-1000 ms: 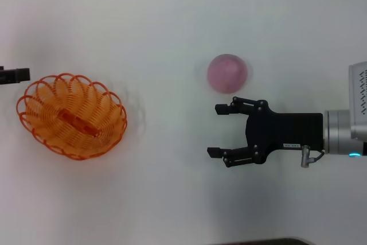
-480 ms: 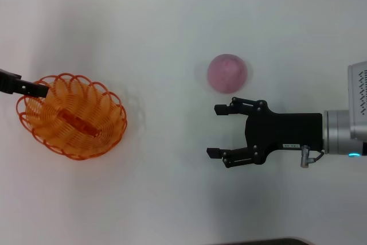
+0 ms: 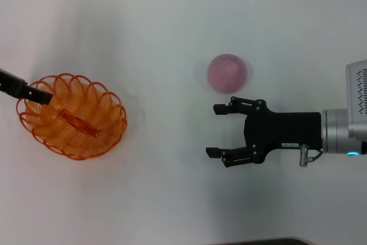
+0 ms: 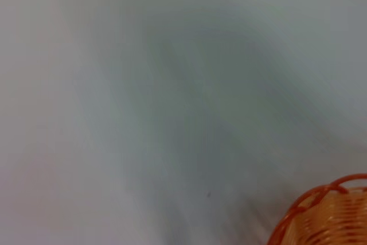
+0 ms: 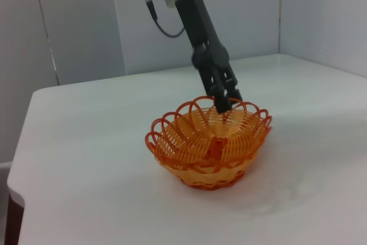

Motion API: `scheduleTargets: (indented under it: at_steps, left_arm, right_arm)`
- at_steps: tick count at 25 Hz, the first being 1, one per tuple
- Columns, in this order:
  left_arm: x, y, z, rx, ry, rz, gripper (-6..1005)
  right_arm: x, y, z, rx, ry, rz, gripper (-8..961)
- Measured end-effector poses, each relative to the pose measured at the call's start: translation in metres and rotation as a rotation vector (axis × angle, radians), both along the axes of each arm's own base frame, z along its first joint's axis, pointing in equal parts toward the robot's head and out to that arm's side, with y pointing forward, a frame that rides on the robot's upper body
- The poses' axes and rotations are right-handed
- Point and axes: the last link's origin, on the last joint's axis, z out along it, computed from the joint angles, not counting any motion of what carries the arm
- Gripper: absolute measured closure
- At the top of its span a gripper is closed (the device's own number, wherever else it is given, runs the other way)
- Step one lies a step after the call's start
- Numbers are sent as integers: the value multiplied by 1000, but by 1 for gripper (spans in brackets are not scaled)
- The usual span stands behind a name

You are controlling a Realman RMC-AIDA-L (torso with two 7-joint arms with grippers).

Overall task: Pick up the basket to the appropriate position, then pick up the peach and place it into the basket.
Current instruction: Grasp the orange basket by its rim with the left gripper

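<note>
Left arm enters from far left edge, angled down, black. Left end effector at far-left side of scene, tips low; whether fingers parted or closed not clear. Green light lit on its wrist housing.

Right arm reaches in from right edge, level, silver wrist then black body. Right end effector points left, fingers spread wide, nothing between them, hovers right of centre.

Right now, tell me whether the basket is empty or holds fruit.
Empty. The basket shows only orange wire inside; the peach lies apart on the table, near the open right gripper.
</note>
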Motion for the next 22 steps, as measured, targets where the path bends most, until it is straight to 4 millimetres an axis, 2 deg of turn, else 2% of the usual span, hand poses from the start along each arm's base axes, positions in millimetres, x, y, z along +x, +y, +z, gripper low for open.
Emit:
scheduleTargets:
  at_steps: [6,22]
  left_arm:
    - [1,-1,-14,-19,47,-13,294]
    - [4,1,-15,-20,56,-19,318]
  right_arm:
    - [0,0,0,1,-2,0,0]
    - [-1,1,-1,1,-1,1,0]
